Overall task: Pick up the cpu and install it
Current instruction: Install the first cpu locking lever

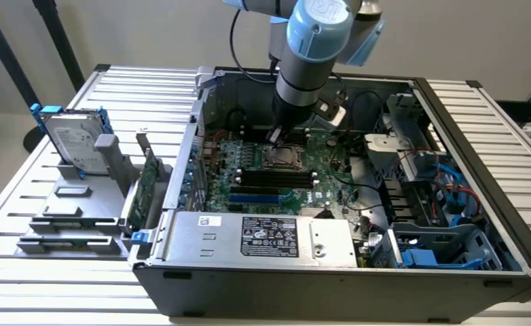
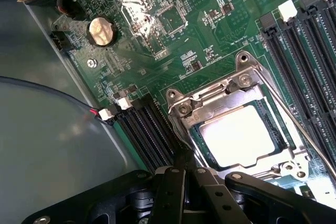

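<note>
Your cpu point(image 2: 239, 136) is a thin, flat square with a pale, dull silver top that catches a bright glare in the wrist view; it sits inside the socket point(image 2: 231, 114) on the green motherboard point(image 2: 173, 40), framed by the metal retention bracket with its screws at the corners. A thin wire lever point(image 2: 299, 124) runs along one side of that socket, and black memory slots point(image 2: 147, 129) lie just beside it. In the exterior view you can see the same spot as a small square point(image 1: 281, 157) near the middle of the board point(image 1: 247, 170) inside the open computer case point(image 1: 338, 285). Your gripper point(image 1: 278, 138) reaches down from the arm point(image 1: 311, 47) to just above the socket's edge, and its black fingers point(image 2: 176, 182) are clenched together with nothing between them; their tip stands at the socket frame's rim, right beside the chip, though you cannot tell whether it actually touches. To the exterior view's left, a hard drive point(image 1: 70, 146) with blue rails stands in a grey rack point(image 1: 75, 217) on the table point(image 1: 66, 272).
</note>
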{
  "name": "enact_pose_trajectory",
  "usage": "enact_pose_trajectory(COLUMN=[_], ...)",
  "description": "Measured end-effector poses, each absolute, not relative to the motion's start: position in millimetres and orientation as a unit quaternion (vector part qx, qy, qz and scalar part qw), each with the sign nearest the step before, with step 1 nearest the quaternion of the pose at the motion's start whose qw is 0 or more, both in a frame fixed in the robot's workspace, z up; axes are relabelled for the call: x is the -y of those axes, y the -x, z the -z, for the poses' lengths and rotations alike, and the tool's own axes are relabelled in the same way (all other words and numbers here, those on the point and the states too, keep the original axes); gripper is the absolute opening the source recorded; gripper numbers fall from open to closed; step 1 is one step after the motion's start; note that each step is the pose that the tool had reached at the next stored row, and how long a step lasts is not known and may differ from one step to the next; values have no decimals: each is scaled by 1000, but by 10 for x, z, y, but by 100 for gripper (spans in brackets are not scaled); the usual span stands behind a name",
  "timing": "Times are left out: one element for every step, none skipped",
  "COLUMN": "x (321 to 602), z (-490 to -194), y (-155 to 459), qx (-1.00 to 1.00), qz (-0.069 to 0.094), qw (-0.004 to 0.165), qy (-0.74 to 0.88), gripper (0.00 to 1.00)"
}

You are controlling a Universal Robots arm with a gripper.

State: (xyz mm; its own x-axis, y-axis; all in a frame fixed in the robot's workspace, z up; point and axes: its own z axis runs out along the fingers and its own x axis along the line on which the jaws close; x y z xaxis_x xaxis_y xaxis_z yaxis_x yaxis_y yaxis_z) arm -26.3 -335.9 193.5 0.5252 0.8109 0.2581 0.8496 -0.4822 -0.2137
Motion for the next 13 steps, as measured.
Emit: enact_pose_trajectory(x=[3358,3357,3357,3357,3357,3357,3356,3357,3357,3357,3357,3357,3357], z=[-1932,-1929,-1927,-1925,-1925,-1925,-1926,-1927,-1927,-1927,-1927,-1927,-1927], y=[256,249,241,235,233,233,233,232,230,225,220,215,210], qx=[483,483,483,484,484,484,484,483,484,484,484,484,484], qz=[61,61,60,61,60,60,60,60,60,60,60,60,60], qw=[158,158,157,157,157,157,157,157,157,157,157,157,157], qy=[859,859,859,859,859,859,859,859,859,859,859,859,859], gripper=[11,11,11,11,11,11,11,11,11,11,11,11,11])
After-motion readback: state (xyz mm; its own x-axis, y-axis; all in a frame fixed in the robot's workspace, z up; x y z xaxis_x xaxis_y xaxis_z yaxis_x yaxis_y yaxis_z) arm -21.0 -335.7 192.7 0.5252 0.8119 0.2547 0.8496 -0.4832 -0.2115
